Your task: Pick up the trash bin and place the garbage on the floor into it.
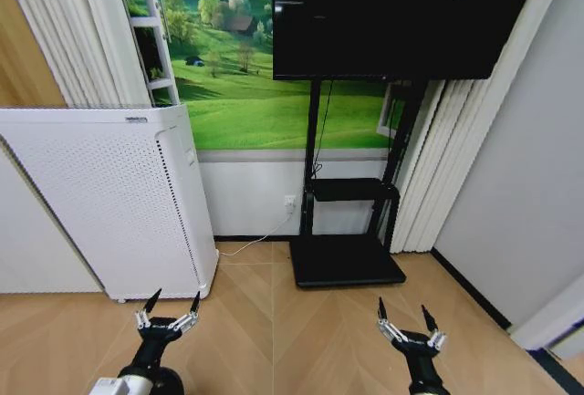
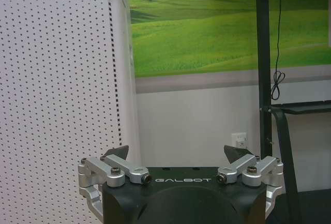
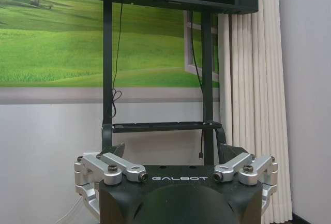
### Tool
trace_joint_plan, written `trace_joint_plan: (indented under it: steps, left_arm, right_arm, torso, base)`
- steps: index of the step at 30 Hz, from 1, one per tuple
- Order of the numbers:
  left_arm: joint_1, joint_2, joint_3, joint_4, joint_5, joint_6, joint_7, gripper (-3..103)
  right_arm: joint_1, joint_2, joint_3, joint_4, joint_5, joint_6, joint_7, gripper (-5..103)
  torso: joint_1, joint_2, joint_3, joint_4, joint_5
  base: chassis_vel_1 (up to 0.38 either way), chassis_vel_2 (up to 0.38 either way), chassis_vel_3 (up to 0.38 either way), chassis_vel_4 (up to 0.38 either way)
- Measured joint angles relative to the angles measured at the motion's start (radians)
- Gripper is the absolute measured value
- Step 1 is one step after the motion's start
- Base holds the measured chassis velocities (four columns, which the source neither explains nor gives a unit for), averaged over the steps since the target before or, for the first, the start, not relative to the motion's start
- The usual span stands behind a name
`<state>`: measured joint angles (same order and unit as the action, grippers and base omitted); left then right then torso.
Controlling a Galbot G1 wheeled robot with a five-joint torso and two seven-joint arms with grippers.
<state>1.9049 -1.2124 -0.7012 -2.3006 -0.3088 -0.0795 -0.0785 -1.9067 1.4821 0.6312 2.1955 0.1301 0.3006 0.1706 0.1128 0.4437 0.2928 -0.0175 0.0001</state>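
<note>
Both end effectors — left (image 1: 170,305), right (image 1: 402,313) — spread open, empty, above herringbone floor (image 1: 310,322) laid diagonally.

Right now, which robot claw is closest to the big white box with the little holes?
The left gripper, open above the floor beside the white perforated box. The right gripper is open nearer the TV stand.

Left gripper (image 2: 177,157) agape beside white appliance (image 2: 62,94)

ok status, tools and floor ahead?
Left tool open, held well above the floor. Right tool open, same height. White perforated appliance front-left, TV stand ahead.
</note>
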Motion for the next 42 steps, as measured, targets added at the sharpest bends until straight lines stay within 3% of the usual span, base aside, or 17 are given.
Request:
trace_joint_plan:
  steps: [42]
  left_arm:
    - [0.0,0.0,0.0,0.0,0.0,0.0,0.0,100]
  right_arm:
    - [0.0,0.0,0.0,0.0,0.0,0.0,0.0,100]
  torso:
    - [0.061,0.156,0.095,-0.0002,0.0]
  base:
    - [0.055,0.057,-0.06,-0.053]
